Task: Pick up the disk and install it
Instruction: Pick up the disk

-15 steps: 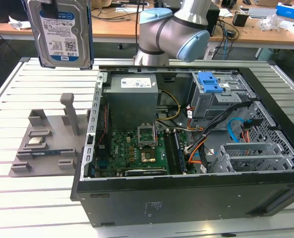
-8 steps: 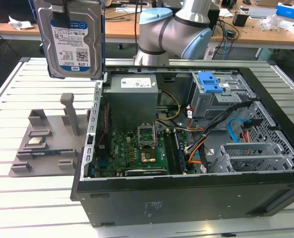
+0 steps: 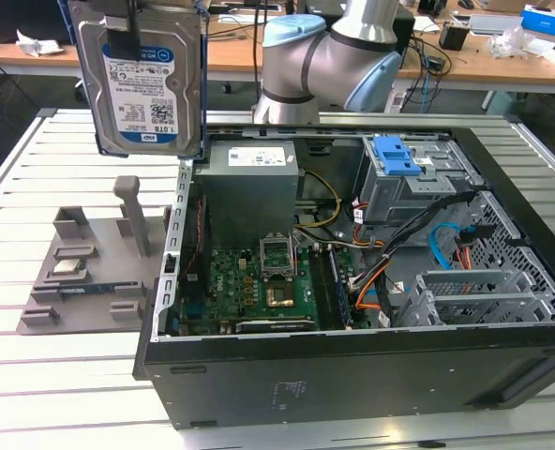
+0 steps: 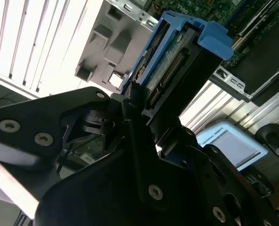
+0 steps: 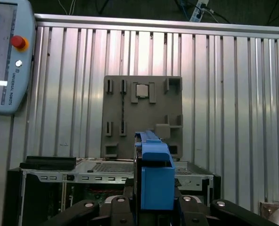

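The disk [image 3: 146, 84], a silver drive with a blue-and-white label and a blue bracket around it, hangs upright in the air at the exterior view's upper left. It is above the table, over the left wall of the open computer case [image 3: 352, 366]. My gripper [image 3: 121, 39] is shut on it from above, and one black finger [image 3: 120, 45] lies across the label. In both wrist views the disk [image 4: 170, 61] [image 5: 153, 174] stands edge-on between the black fingers [image 4: 132, 106], blue bracket outward. The gripper [image 5: 153, 209] clamps its upper end.
A grey parts holder [image 3: 85, 267] [image 5: 142, 113] lies on the slatted table left of the case. Inside the case are a motherboard [image 3: 259, 286], a power supply [image 3: 249, 183], cables and a blue-latched grey drive cage [image 3: 404, 169]. A teach pendant [image 5: 7, 56] rests on the table.
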`<state>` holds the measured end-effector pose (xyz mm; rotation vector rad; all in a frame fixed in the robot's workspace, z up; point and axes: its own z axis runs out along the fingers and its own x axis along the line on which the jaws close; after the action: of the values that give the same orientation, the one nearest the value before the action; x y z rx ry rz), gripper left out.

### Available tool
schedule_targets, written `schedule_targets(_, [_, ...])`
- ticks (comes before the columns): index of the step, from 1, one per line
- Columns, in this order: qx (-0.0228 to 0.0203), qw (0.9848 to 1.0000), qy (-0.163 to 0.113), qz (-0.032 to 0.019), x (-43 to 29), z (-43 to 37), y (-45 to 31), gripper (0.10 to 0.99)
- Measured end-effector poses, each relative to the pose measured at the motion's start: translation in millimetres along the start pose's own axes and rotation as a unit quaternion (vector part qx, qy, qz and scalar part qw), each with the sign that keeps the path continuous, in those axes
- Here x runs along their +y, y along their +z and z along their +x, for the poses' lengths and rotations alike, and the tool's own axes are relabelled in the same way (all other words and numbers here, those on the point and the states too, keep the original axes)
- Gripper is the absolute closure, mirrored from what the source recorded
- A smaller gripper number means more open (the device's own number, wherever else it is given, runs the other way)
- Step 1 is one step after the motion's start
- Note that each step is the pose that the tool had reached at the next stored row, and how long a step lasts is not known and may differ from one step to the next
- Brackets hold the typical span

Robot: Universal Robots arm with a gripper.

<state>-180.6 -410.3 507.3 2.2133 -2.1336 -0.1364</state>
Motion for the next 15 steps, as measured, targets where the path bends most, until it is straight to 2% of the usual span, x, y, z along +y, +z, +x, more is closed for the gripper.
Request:
schedule_targets(4, [0.0,1.0,0.0,-0.0002,-7.0,11.1,-0.8,0.718])
schedule_targets(9, [0.0,1.0,0.0,-0.0005,-12.9,20.0,-1.4,0.718])
schedule_targets(12, [0.0,1.0,0.0,-0.0007,-18.8,29.1,-2.1,0.718])
schedule_targets(15, [0.0,1.0,0.0,-0.0008,-21.8,33.6,-2.4,0.718])
